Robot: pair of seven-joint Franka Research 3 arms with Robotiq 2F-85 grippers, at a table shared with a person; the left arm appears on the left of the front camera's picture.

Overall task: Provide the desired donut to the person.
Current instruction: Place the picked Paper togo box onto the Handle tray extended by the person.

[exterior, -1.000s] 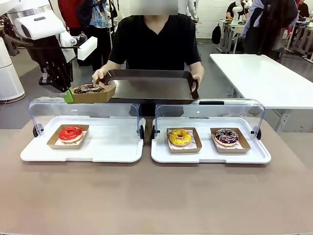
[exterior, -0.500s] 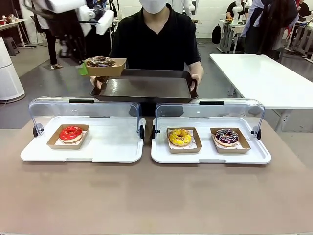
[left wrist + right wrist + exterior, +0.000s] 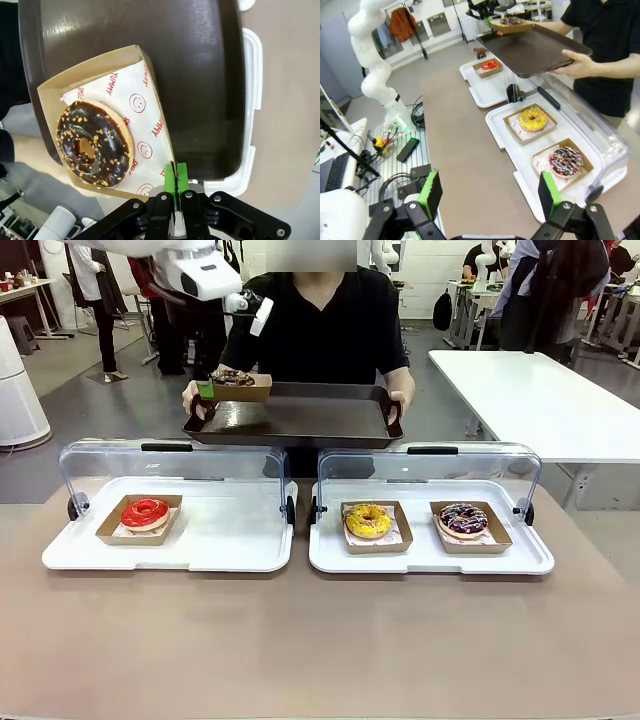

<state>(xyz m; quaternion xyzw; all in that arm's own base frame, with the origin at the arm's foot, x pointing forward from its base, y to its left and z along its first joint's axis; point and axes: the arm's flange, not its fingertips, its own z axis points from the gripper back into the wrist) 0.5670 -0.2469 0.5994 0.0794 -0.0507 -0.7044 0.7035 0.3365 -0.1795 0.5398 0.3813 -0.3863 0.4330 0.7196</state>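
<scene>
Front view: a second ago the left gripper (image 3: 205,389) held the chocolate donut (image 3: 233,377) in its cardboard box (image 3: 243,392) off the tray's (image 3: 300,422) left edge; now the box sits low at the tray's far left corner, and the person (image 3: 315,330) holds the tray with both hands as before

Left wrist view: jaws clamped together on the box's edge, the box over the tray's corner; touching it or not, I cannot tell

Right wrist view: the right gripper (image 3: 490,195) hangs well apart from the tray, jaws wide apart, empty
</scene>
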